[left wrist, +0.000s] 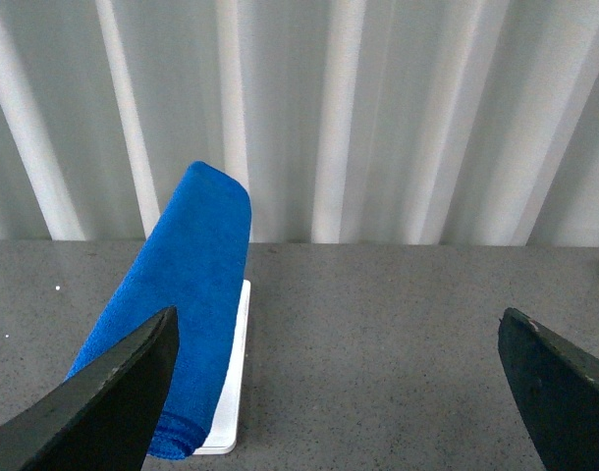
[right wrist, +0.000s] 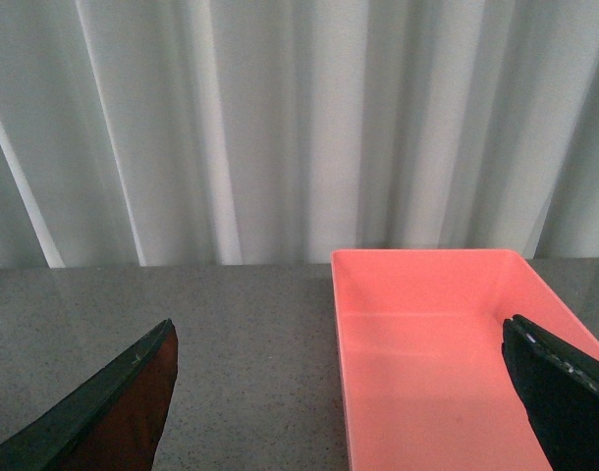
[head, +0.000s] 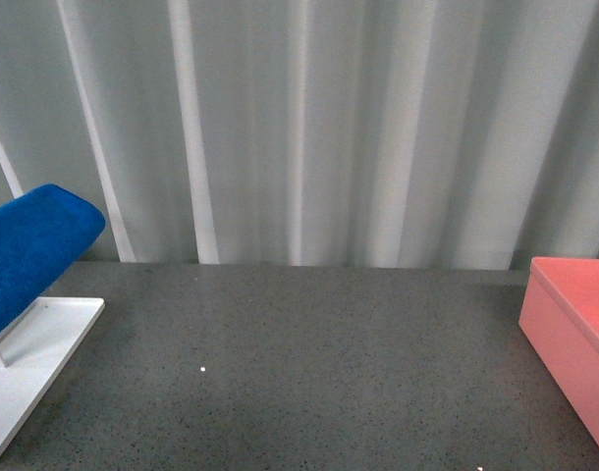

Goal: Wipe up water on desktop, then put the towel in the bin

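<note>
Far left: towel (head: pixel 29 245) draped over the white stand (head: pixel 46 334), not on the desktop (head: pixel 309 383) yet. Our left gripper (left wrist: pixel 339 316) is spread wide and empty, and the towel sits off toward one finger. We'd centre on the fold and pinch high so it lifts clear of the stand. Mid-desktop: can't make out any water. Far right: bin (head: pixel 574 334) empty, right gripper (right wrist: pixel 339 324) wide apart, holding nothing.
</note>
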